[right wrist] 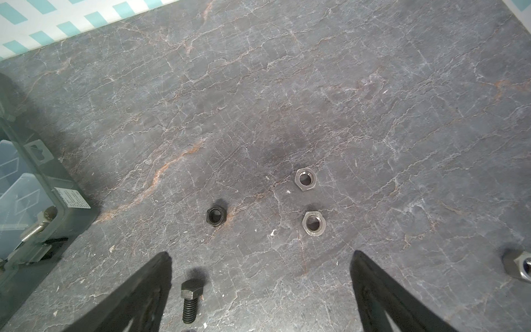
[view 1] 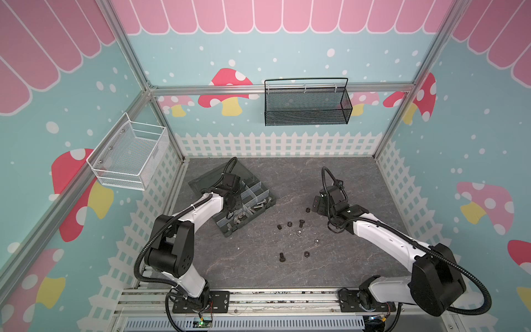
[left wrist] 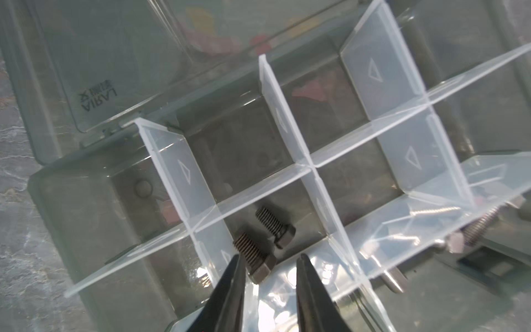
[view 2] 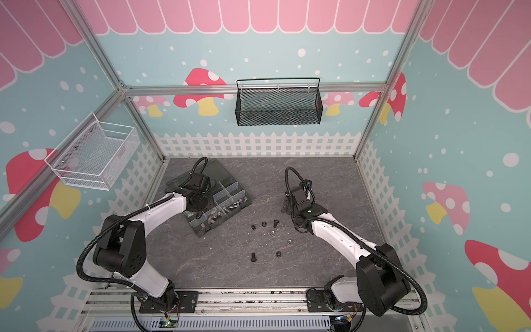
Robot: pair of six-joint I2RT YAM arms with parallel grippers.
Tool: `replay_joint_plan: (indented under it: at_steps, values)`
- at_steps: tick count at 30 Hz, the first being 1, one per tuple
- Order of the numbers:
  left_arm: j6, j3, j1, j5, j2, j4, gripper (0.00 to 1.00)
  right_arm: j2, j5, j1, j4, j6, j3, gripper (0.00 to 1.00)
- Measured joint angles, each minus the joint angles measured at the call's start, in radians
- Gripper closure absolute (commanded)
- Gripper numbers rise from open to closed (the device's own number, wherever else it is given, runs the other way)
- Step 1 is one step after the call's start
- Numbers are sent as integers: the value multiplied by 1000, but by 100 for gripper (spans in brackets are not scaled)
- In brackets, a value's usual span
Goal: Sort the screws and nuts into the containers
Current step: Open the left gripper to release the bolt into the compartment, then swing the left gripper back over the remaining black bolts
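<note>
The dark grey organizer box (view 1: pixel 268 201) lies open at the table's left, its containers (left wrist: pixel 353 184) split by clear dividers. My left gripper (left wrist: pixel 270 257) hangs over one compartment with its jaws a little apart. A dark screw (left wrist: pixel 253 255) leans against one finger, free of the other. A second dark screw (left wrist: pixel 275 227) lies on that compartment's floor. Silver screws (left wrist: pixel 477 227) fill a neighbouring compartment. My right gripper (right wrist: pixel 260 255) stands wide open above the table, a black screw (right wrist: pixel 191 299) lying between its fingers. Nuts lie loose ahead of it: one black (right wrist: pixel 216 215), two silver (right wrist: pixel 305 178).
Several loose screws and nuts are scattered mid-table around (view 1: pixel 298 233). The box's lid (view 1: pixel 212 175) lies flat behind it. A white wire basket (view 1: pixel 129 155) hangs on the left wall and a black mesh basket (view 1: pixel 307 105) on the back wall.
</note>
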Motion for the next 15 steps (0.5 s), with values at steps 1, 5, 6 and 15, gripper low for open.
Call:
replay_joint_plan:
  at_steps: [1, 5, 6, 15]
  values:
    - [-5, -10, -3, 4, -23, 0, 66, 1, 0, 0, 0, -1, 0, 2]
    - [-37, -60, -60, 12, -163, 5, 58, 3, -1, 0, 0, -6, 0, 2]
    - [-43, -70, -83, 15, -193, 7, 56, 3, 0, 0, 0, -7, 0, 2]
    - [-142, -233, -465, 23, -366, 37, 42, 20, -5, -11, 0, -9, 17, 2]
